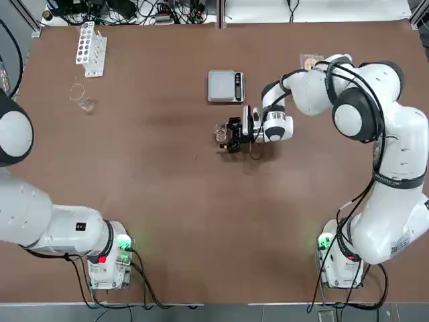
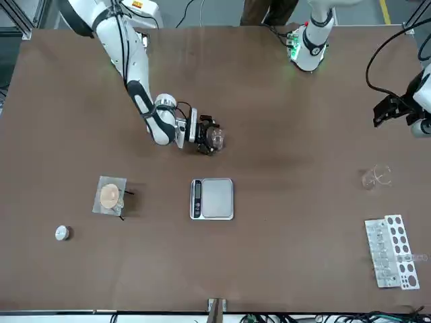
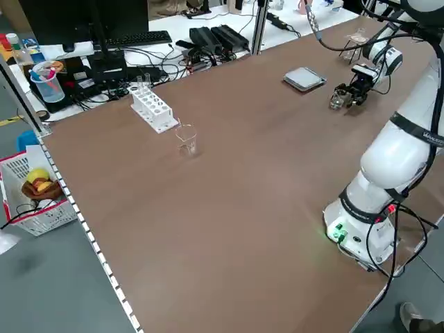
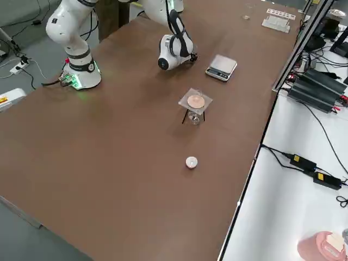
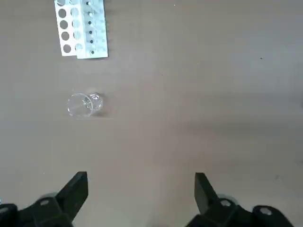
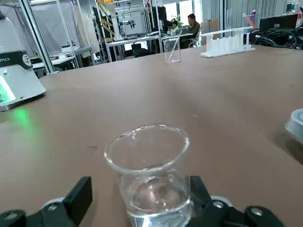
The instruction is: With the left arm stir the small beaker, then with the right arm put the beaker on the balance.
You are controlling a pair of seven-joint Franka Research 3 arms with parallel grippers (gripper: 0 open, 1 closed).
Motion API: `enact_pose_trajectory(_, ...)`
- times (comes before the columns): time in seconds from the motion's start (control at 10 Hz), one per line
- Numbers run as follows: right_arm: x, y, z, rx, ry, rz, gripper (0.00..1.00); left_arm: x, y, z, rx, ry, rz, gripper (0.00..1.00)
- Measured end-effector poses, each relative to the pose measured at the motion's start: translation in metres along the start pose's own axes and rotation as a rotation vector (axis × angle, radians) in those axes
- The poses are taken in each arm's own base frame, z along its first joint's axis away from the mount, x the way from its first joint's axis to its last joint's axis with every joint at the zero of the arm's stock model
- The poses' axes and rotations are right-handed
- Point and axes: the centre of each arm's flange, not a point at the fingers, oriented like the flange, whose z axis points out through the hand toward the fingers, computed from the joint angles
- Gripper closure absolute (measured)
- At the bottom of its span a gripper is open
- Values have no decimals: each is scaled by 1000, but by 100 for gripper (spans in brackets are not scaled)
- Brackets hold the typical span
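Note:
The small beaker [image 1: 221, 134] [image 2: 216, 138] is a tiny clear glass with a little liquid, standing on the brown table just in front of the balance [image 1: 225, 86] [image 2: 213, 198]. My right gripper [image 1: 231, 135] [image 2: 207, 138] lies low and level at the beaker. In the right wrist view the beaker [image 6: 149, 175] stands between the two fingers. One fingertip [image 6: 81, 193] is still a gap away from the glass, the other is close against it. My left gripper [image 5: 141, 189] [image 2: 394, 111] hangs open and empty, high over the table's left side.
A wider glass vessel with a thin rod [image 1: 84, 100] [image 5: 84, 104] stands near the white test-tube rack [image 1: 90, 48] [image 2: 390, 250]. A wire gauze with a tan round centre on a tripod and a small white round thing [image 2: 62, 233] lie beyond the right arm.

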Motion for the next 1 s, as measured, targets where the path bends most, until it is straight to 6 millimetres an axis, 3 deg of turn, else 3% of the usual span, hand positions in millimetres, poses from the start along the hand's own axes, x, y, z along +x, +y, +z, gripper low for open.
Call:
enact_pose_trajectory(0.1, 1, 1, 0, -2, 0, -1, 15, 0, 0, 0, 0, 1, 0, 0)
enact_pose_trajectory(0.2, 1, 2, 0, -4, 0, -3, 34, 0, 0, 0, 0, 2, 0, 0)
enact_pose_trajectory(0.3, 2, 4, 0, -6, 3, -4, 41, 0, 0, 0, 0, 3, 1, 0)
enact_pose_trajectory(0.7, 2, 7, -1, -13, 3, -5, 41, 0, 0, 0, 10, 4, 2, 0)
enact_pose_trajectory(1.0, 7, 24, -10, -52, 21, 10, 41, 0, 1, -1, 13, 5, 4, 0)
